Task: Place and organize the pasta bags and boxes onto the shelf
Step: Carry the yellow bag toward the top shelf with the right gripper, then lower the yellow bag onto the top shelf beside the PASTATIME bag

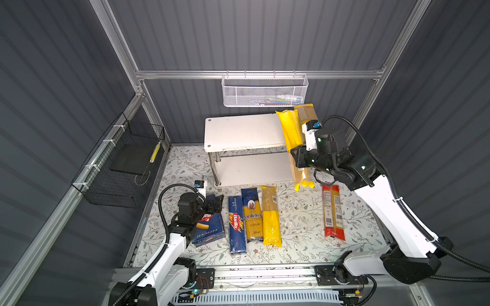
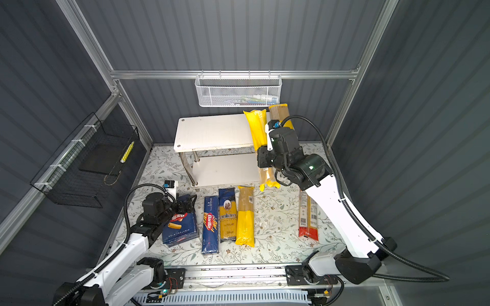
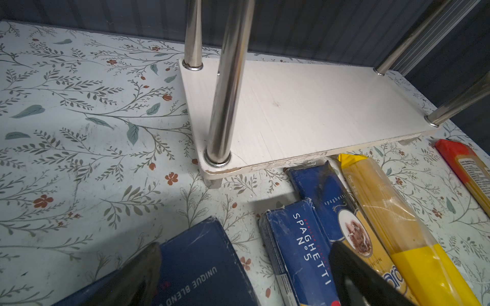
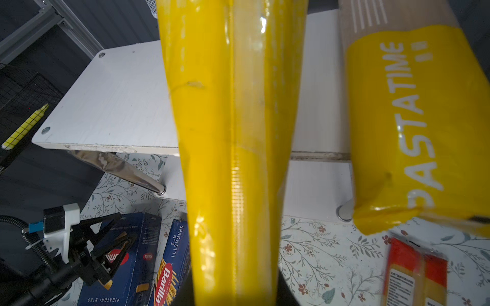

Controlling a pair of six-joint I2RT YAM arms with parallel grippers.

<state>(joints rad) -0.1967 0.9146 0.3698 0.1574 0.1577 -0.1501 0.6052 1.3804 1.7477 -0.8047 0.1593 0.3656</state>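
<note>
Two bags are up at the shelf (image 1: 238, 131), and the other five packs lie on the flowery table (image 1: 299, 227). The right gripper (image 1: 296, 156) is clenched around the middle of a yellow-and-clear spaghetti bag (image 1: 289, 127). Both top views show most of this bag. Its yellow half slants over the right part of the top board, and its clear half hangs down in front of the shelf. The right wrist view shows only the yellow half (very big and close). We cannot tell from any view whether the bag touches the board.

The right wrist view is also the only one where we can read the name on the PASTATIME bag (image 4: 413, 119). That bag lies at the right end of the top board, with its yellow end sticking out past the front edge. In the top views the arm hides most of it.

The left gripper (image 1: 218, 201) hangs over the far end of the rigatoni box (image 1: 209, 233), jaws spread wide and holding nothing. Beside that box, in a row, lie the long spaghetti box (image 1: 236, 225), the ankara bag (image 1: 253, 214) and a second yellow-and-clear bag (image 1: 271, 216). The red bag (image 1: 333, 212) lies well apart on the right.

The left wrist view shows the chrome legs (image 3: 225, 87) and the chipped front edge of the lower board up close. The top views show these only small.
</note>
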